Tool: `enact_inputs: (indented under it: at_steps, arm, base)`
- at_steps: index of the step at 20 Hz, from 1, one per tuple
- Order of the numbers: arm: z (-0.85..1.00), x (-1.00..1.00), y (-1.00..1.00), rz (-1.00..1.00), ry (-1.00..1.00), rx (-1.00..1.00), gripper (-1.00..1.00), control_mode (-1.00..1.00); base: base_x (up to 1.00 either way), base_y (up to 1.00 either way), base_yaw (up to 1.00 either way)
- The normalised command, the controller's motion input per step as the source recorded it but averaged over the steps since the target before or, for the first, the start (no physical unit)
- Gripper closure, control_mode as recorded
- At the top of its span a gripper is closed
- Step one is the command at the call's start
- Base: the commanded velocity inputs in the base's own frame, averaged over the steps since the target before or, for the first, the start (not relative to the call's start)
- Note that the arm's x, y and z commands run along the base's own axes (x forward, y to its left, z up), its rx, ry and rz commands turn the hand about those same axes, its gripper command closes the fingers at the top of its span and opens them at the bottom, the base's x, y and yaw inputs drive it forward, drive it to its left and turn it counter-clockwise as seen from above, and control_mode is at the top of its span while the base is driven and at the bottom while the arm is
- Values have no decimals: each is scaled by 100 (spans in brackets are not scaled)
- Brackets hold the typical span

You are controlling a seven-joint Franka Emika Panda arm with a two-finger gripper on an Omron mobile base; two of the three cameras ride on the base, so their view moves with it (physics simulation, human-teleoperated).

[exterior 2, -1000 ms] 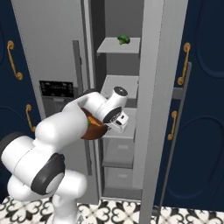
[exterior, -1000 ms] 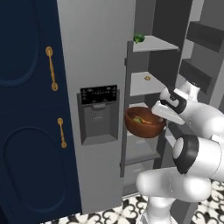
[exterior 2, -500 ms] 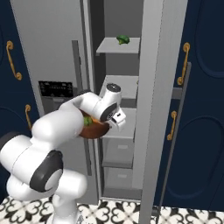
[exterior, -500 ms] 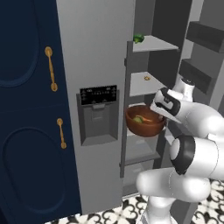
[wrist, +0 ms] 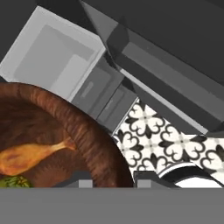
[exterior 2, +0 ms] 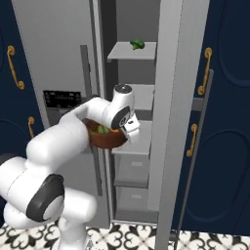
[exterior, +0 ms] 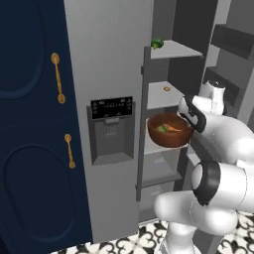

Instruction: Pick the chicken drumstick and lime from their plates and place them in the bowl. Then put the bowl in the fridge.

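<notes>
We pinch the bowl (exterior: 169, 136) rim in our gripper (wrist: 113, 183), chicken drumstick (wrist: 30, 156) and lime (wrist: 12, 181) inside, with only the fridge (exterior: 171, 49) shelf left.

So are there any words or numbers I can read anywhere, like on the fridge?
None can be read.
The dark dispenser panel on the fridge door has a row of tiny pale marks: too small and blurred to read.
The bowl has no writing on it.
</notes>
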Motion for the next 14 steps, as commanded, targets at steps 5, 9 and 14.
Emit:
enact_inputs:
  at_steps: [5,9,14]
  arm:
    - [31,-55,-33,-15,-2,0,100,-100]
    - [9,4,-5,-37,-13,-6,100,-100]
    - [2,84,21,-42,-10,-11,100,-100]
  base:
    - [0,0,0]
    - [0,0,0]
    - [0,0,0]
